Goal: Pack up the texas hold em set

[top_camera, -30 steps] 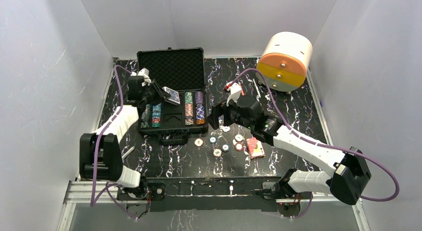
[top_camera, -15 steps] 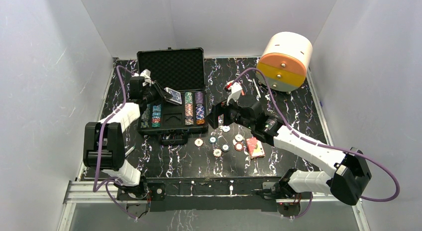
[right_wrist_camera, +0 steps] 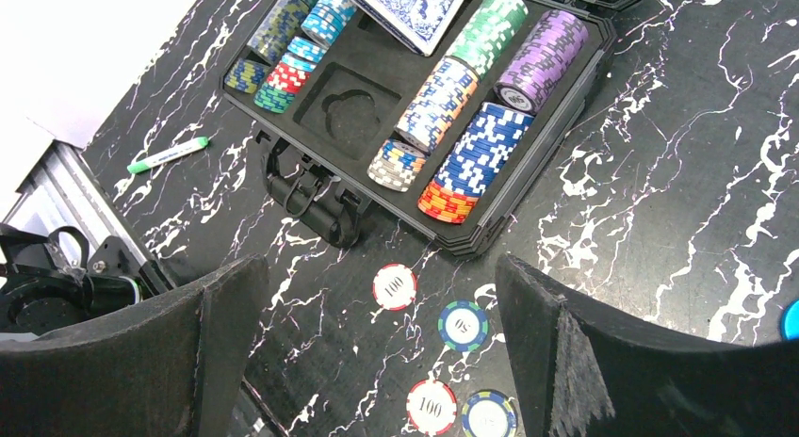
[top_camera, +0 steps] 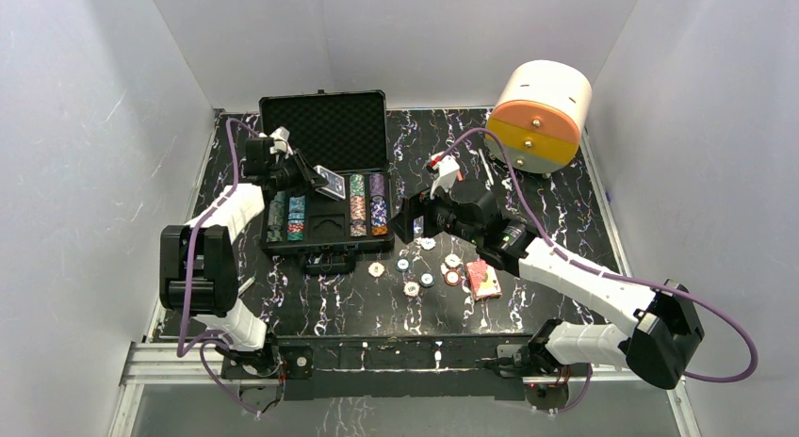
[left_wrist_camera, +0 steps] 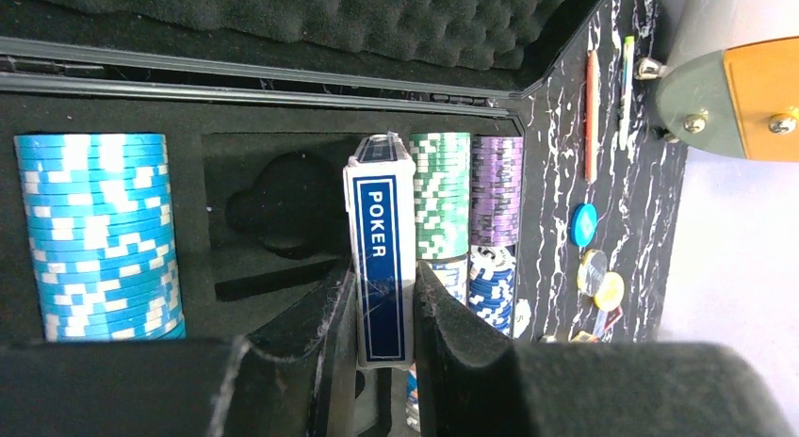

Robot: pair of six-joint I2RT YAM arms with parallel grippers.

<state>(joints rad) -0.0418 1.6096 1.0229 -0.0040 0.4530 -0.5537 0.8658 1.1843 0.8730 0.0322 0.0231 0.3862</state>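
The black case (top_camera: 325,131) lies open at the far left, its foam lid upright and rows of striped chips (top_camera: 358,206) filling its slots. A blue deck (left_wrist_camera: 382,258) marked POKER is held on edge above the empty middle pocket. Loose chips (top_camera: 427,279) and a red deck (top_camera: 484,279) lie flat to its right, nearer.

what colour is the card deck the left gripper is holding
The card deck is dark blue with white POKER lettering; clearest in the left wrist view.

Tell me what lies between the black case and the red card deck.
Several loose poker chips lie scattered on the table; the top view shows them.
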